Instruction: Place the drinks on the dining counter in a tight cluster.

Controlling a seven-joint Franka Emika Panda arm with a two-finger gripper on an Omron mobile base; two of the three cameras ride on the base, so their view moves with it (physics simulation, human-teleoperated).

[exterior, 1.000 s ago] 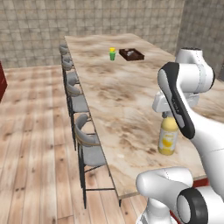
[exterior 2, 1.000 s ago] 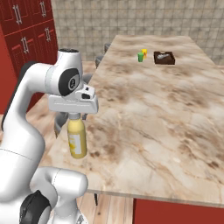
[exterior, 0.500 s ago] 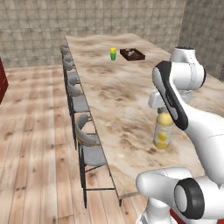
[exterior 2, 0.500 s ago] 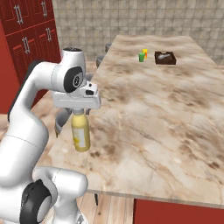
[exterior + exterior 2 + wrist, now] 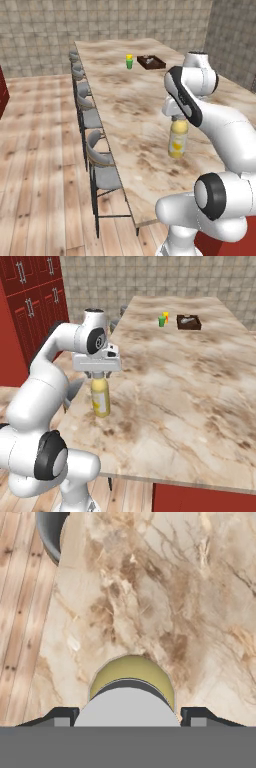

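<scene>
The juice bottle [image 5: 177,141] hangs upright from its capped neck in the clamped gripper [image 5: 176,116], long axis vertical, directly over the dining counter [image 5: 130,107] near its stool-side edge, well apart from the far green cup and yellow item [image 5: 129,61].

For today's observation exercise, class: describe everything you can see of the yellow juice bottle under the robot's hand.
The juice bottle is stout and yellow, plastic-looking, with a lighter label patch on its side and a pale cap seen from above in the hand view. It hangs upright from the gripper, which grips it at the neck, over the near edge of the dining counter, on the side lined with grey stools. Whether its base touches the marble top cannot be told. Nothing else stands near it.
</scene>
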